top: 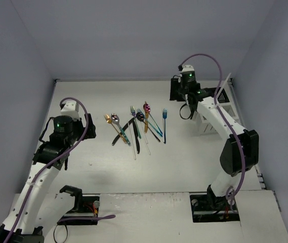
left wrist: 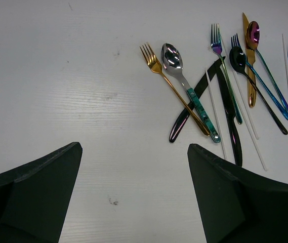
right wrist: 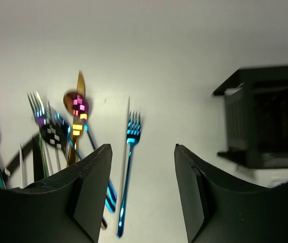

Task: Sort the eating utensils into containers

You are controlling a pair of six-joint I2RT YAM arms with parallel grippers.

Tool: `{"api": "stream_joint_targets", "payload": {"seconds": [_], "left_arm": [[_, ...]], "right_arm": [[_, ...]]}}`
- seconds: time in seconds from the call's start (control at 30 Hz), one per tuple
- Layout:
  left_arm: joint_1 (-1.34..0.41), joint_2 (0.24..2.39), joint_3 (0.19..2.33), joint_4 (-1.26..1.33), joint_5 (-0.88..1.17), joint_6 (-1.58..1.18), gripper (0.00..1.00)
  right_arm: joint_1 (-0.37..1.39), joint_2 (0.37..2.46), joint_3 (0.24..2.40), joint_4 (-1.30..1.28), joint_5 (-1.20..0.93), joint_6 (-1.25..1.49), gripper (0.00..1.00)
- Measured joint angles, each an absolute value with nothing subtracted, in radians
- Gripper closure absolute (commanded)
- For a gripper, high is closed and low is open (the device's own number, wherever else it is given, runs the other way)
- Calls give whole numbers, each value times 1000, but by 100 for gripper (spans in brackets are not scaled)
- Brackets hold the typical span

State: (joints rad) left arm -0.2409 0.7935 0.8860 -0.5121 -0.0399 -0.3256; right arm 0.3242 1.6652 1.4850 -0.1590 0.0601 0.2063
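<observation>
White worktop (top: 184, 167) carries the eating utensils (top: 136, 129) in a loose cluster; my left claw (left wrist: 133, 149) and right claw (right wrist: 142, 152) both gape, empty.

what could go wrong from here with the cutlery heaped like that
1. The gold fork, teal-handled spoon and a black knife cross each other, so lifting one may drag the rest.
2. The blue fork lies beside a thin white stick; the open right claw could pinch both.
3. The black caddy sits close to that claw; a swing might knock it.
</observation>
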Motion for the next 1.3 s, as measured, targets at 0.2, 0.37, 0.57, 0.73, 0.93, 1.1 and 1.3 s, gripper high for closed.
{"api": "stream_joint_targets", "payload": {"seconds": [0.2,0.37,0.57,0.73,0.93,1.1,1.3], "left_arm": [[-241,797,886,-512,-36,-326,17],[-241,806,886,-513,-26,-326,17],[-241,814,886,-513,-22,-326,17],[-241,816,886,-513,-19,-326,17],[-241,826,886,-513,-14,-326,17],[-241,827,886,-514,-9,-326,17],[-241,827,886,-517,-4,-326,17]], "right_arm": [[390,1823,1457,-250,-4,237,60],[408,1943,1454,-281,-25,262,65],[414,2026,1477,-303,-33,288,68],[420,2058,1498,-306,-32,293,70],[438,2076,1510,-312,-29,295,72],[461,2081,1540,-319,2,297,75],[476,2110,1563,-318,27,313,78]]}}
